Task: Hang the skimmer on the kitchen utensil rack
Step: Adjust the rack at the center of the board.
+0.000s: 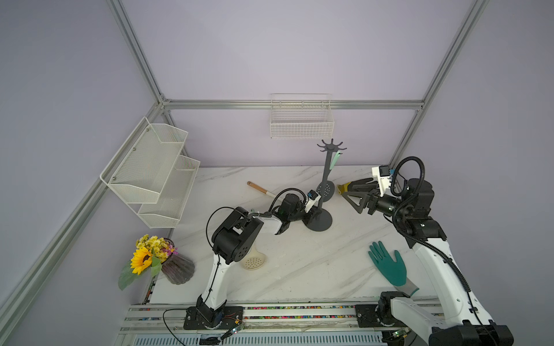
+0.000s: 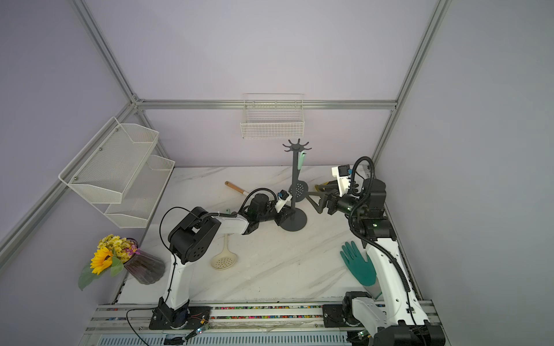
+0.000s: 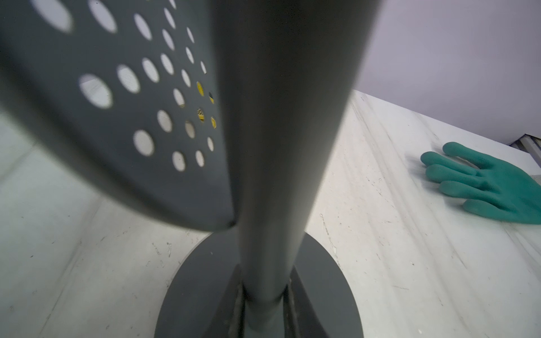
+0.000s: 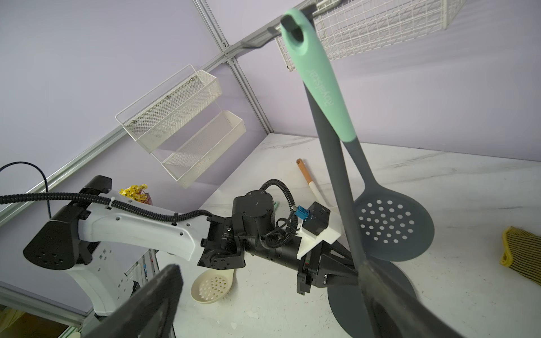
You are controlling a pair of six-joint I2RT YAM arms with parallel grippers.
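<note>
1. Found the dark grey perforated skimmer with mint-green handle (image 4: 392, 225) hanging by its handle hole from a curved hook of the dark grey kitchen utensil rack with round base and thin pole (image 1: 326, 175), centre of both top views, head just beside the pole.
2. Saw the left hand (image 2: 287, 213) clamped shut on the pole just above the base. Saw the right hand (image 1: 350, 194) spread wide and empty, just right of the skimmer's head.
3. Judged the chief risk a knock on that head while drawing the right hand away: enough to swing it and lift the handle off the hook.
4. Judged a second risk in releasing the pole with a sideways tug: enough to tip the tall rack.
5. Noted open white marble bench (image 1: 299, 263) at lower centre. Noted less room at right, with a yellow-cuffed dark work glove just by the right hand and a teal rubber glove (image 1: 388, 266) at lower right.
</note>
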